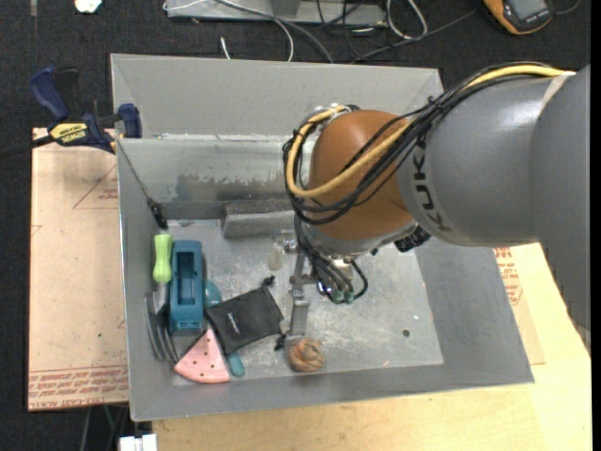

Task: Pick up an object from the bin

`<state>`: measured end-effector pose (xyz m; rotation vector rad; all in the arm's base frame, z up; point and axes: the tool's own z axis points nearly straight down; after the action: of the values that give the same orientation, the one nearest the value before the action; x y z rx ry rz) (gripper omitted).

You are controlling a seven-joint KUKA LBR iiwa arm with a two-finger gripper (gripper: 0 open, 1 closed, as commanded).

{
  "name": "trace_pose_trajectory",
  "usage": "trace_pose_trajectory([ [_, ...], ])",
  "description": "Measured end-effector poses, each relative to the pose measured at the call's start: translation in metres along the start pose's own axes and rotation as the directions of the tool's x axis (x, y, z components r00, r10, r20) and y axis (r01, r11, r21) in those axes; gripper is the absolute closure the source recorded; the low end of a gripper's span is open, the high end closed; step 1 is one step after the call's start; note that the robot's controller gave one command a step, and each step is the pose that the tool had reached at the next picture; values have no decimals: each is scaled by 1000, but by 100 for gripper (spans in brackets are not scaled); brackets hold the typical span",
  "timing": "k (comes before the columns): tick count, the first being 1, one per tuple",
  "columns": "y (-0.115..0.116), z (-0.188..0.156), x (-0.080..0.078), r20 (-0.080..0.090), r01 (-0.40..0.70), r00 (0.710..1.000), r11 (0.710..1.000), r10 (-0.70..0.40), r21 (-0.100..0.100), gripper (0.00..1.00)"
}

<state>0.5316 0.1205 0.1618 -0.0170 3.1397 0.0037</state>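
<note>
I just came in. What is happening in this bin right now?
A robot arm reaches from the right into the grey bin. Its gripper is low near the middle, beside a black flat piece and close to a small brown lump. Further left lie a blue tape dispenser and a pink wedge.

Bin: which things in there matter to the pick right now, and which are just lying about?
In play: gripper; brown round lump, close by it at the front; black flat pouch beside it.
Lying about: blue tape dispenser, green-handled fork, pink wedge at the view's left; grey block at the back.
</note>
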Motion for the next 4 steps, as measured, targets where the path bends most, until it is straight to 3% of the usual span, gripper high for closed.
trace_pose_trajectory([
  [1,17,40,-41,12,-80,997,997,80,-2,0],
  [2,49,78,13,-1,-74,997,997,74,-1,0],
  [3,54,87,44,-3,-94,996,996,94,-1,0],
  [4,59,50,29,-5,-89,996,996,89,-2,0],
])
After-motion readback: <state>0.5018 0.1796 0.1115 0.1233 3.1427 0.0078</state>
